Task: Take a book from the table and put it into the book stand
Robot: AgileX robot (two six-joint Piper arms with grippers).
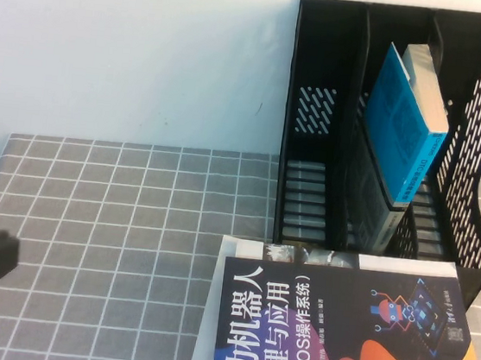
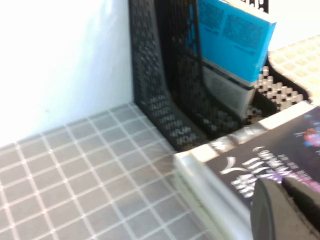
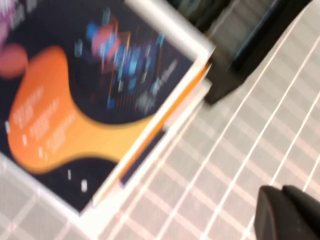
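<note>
One book stands in the rack; both arms raised and clear

The thick blue-and-grey paperback book stands in the middle slot of the tall black perforated plastic book stand, long axis near upright and tilted, its upper end leaning toward the stand's right wall. From these views the placement appears done.

A dark navy book with an orange patch and robot drawing lies flat on the grey grid-cloth table, its far edge just beside the stand's base, on top of other books.

Relation for any further move: the blue book lies ahead and to the right of the left gripper, and ahead of the right gripper. The right arm is judged nearer, since the stand sits on the right half of the table.

Left gripper: high above the table's near left edge, fingers fully together, holding nothing.

Right gripper: high above the cloth beside the navy book's corner, touching nothing visible; its fingers are fully together
</note>
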